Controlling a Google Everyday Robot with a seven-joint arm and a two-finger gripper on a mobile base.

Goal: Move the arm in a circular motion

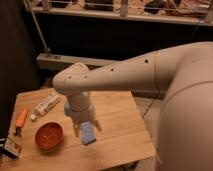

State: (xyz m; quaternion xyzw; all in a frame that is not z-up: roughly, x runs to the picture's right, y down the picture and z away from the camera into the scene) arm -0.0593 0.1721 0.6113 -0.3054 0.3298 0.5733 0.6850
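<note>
Dim room, wooden table [125, 115]: we see the arm [145, 75] reaching across it, gripper [86, 128] jaws spread and empty over a blue sponge [89, 134], so we'd sweep the circle high, clear of the red bowl [49, 136].

No text, label, brand or number can be read on anything here. The white tube [47, 104] lying on the bench [120, 130] carries dark markings too blurred to make out. The pincer [86, 131] at the arm's [125, 75] end, hanging over the bench, bears no lettering.
</note>
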